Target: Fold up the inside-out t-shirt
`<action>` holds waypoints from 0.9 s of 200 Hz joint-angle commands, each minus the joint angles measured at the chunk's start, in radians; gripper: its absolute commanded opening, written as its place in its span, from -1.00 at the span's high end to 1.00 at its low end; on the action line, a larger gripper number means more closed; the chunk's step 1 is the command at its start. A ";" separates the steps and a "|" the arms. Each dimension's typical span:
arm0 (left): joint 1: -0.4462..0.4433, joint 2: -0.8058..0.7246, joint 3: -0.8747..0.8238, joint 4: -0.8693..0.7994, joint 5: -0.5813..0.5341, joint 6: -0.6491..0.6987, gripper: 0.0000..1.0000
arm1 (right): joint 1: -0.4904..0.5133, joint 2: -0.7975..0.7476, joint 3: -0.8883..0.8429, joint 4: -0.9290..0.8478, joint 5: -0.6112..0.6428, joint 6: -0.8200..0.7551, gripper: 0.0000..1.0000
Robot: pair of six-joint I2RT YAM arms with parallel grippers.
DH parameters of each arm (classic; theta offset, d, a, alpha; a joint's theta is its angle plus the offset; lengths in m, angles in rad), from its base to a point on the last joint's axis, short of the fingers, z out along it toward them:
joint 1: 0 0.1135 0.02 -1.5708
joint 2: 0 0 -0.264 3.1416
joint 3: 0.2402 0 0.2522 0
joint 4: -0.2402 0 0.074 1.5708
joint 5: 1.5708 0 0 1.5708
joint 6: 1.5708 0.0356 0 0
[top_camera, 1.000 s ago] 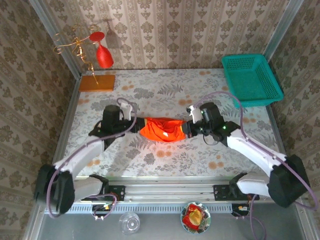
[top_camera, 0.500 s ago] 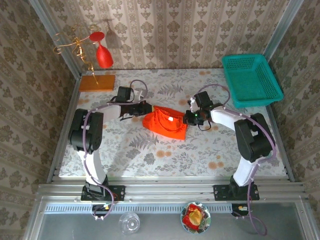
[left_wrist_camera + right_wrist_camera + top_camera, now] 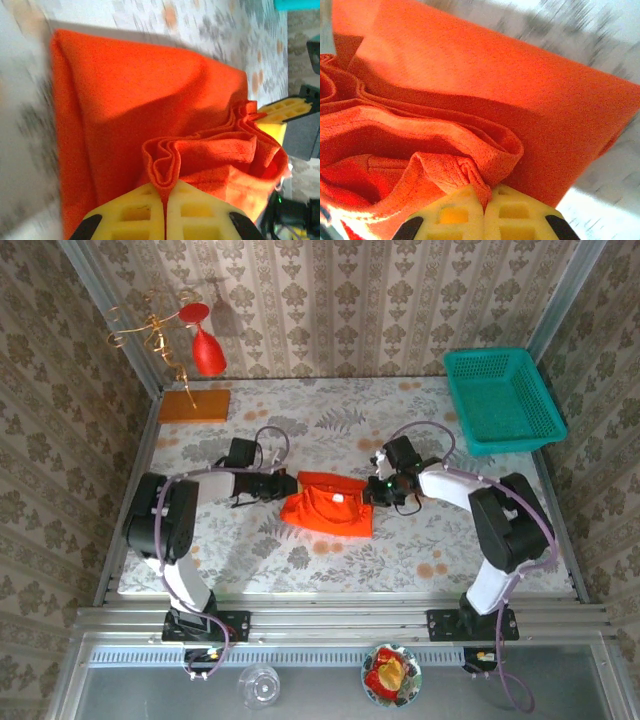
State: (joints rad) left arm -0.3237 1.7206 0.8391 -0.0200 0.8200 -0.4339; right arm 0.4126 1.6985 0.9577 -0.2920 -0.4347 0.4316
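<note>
**Position.** The inside-out t-shirt (image 3: 328,503) was at the centre of the top view. It was on the flower-patterned table (image 3: 300,430), strung between the two arms. Its upper edge ran from the centre-left to the centre-right of the frame, and the rest of the cloth spread below that edge toward the bottom. Whether the lower part lay fully on the table could not be told.

**Grip state.**
- The left end effector (image 3: 288,483) was clamped on the shirt's left end. In the left wrist view, its jaws met with a pleated ridge of cloth pinched between them.
- The right end effector (image 3: 372,490) was clamped on the shirt's right end in the same way. A rolled bunch of fabric was caught where its jaws closed.

**Handling, as judged.**
- The garment was light, soft and entirely limp. It sagged, wrinkled and gathered into folds wherever it was pinched.
- The fine knit texture suggested moderate friction, so slipping from a firm pinch was unlikely. Breakage was not a concern.
- Loose layers could shift against one another.

**Where to hold.** Take the shirt at opposite ends of one edge, with several layers in each pinch. Keep that edge taut so that the cloth hangs flat and a fold line can form.
</note>
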 commanded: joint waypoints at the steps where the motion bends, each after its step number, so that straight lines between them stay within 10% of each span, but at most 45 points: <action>1: -0.061 -0.161 -0.103 -0.006 -0.004 -0.035 1.00 | 0.074 -0.127 -0.049 -0.088 -0.020 0.022 1.00; 96: -0.184 -0.692 -0.046 -0.361 -0.057 -0.003 1.00 | 0.225 -0.515 -0.012 -0.295 -0.018 0.085 1.00; 180: -0.140 -0.473 0.045 -0.287 -0.056 0.030 1.00 | 0.132 -0.453 -0.019 -0.221 0.038 0.105 1.00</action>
State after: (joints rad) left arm -0.4961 1.1454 0.8730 -0.3580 0.7547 -0.4309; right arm 0.5961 1.1946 0.9554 -0.5636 -0.4160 0.5053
